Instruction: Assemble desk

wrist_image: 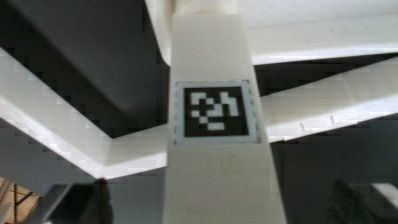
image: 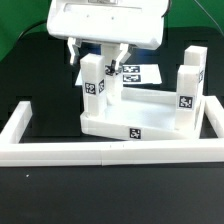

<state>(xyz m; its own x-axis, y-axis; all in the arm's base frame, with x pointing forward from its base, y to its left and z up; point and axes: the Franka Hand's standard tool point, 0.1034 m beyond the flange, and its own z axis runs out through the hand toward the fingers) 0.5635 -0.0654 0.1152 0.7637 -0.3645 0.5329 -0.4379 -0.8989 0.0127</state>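
Observation:
The white desk top [image: 140, 122] lies on the black table with its legs pointing up. Two white legs [image: 95, 85] with black-and-white tags stand in the corners on the exterior view's left. Two more tagged legs [image: 188, 85] stand on the exterior view's right. My gripper [image: 97, 58] hangs over one of the left legs with a finger on each side of it. In the wrist view the leg [wrist_image: 217, 110] runs down the middle. The dark fingers [wrist_image: 80, 203] stand apart from it with a gap on both sides. My gripper [wrist_image: 214, 207] is open and holds nothing.
A long low white U-shaped border wall [image: 100, 151] runs along the front and both sides of the desk. The marker board [image: 143, 72] lies flat behind the desk.

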